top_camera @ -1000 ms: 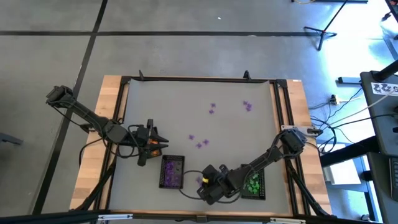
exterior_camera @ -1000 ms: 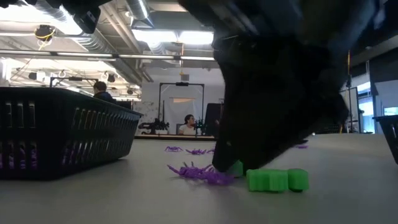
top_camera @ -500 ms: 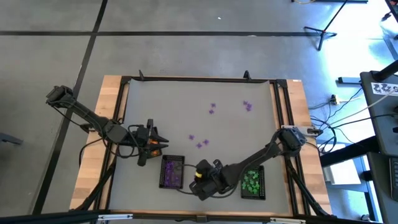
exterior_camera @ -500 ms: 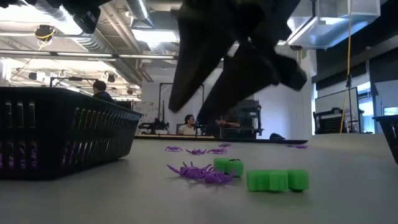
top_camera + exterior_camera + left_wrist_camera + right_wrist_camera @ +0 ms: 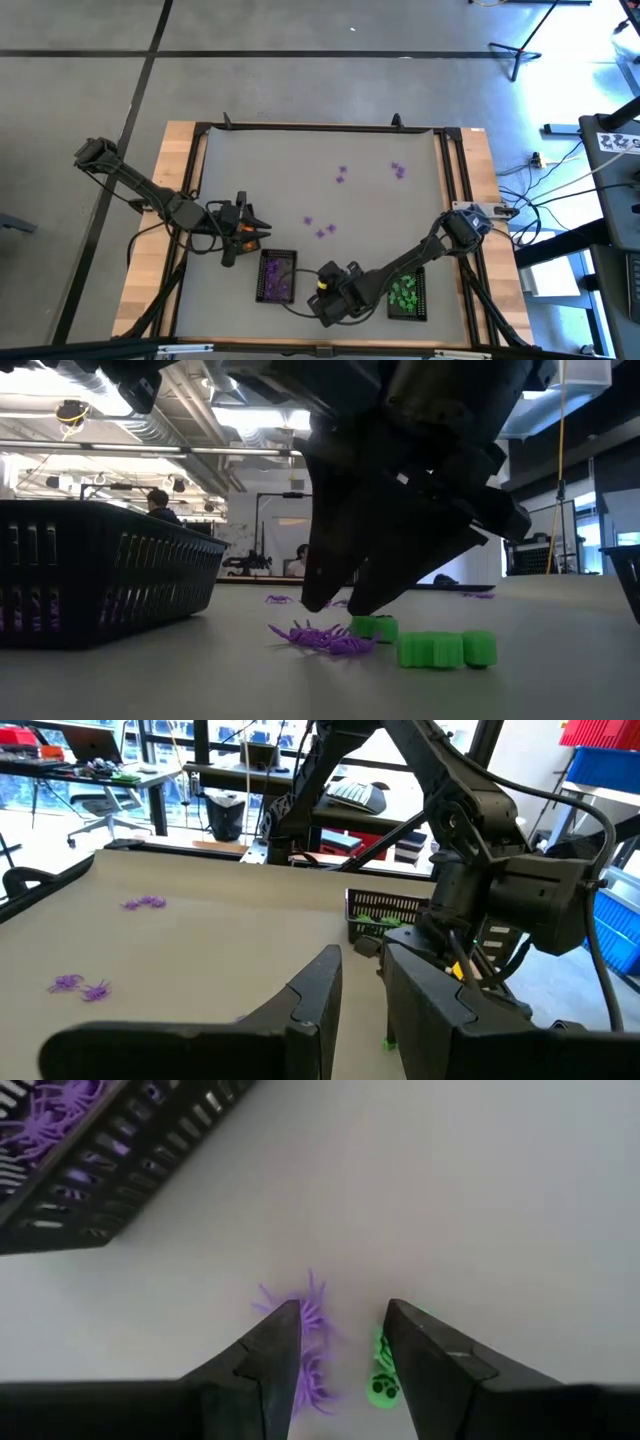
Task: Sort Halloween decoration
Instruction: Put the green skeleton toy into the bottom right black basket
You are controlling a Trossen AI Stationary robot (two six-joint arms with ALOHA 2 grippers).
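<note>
The Halloween decoration shows as purple spiders and green pieces. A small heap of purple spiders point(image 5: 320, 639) lies on the table beside two green pieces point(image 5: 372, 627) point(image 5: 445, 649), near the front edge. My right gripper point(image 5: 340, 605) hangs open just above them. In the right wrist view its fingertips point(image 5: 340, 1315) straddle a purple spider point(image 5: 312, 1342) and a green piece point(image 5: 381, 1378) without touching either. More purple spiders point(image 5: 324, 232) lie scattered mid-table. My left gripper point(image 5: 258, 228) waits at the left, level, open and holding nothing.
A black mesh tray with purple spiders point(image 5: 277, 275) stands left of my right gripper, and a tray with green pieces point(image 5: 405, 295) stands to its right. Further purple spiders lie toward the far side point(image 5: 342, 175) point(image 5: 398, 170). A raised black frame point(image 5: 320, 127) rims the table.
My right gripper has lifted off the table beside the green pieces and swung a little toward the table's left, toward the purple tray. It has then come down until its tips hang over the purple heap. The decorations have not moved.
</note>
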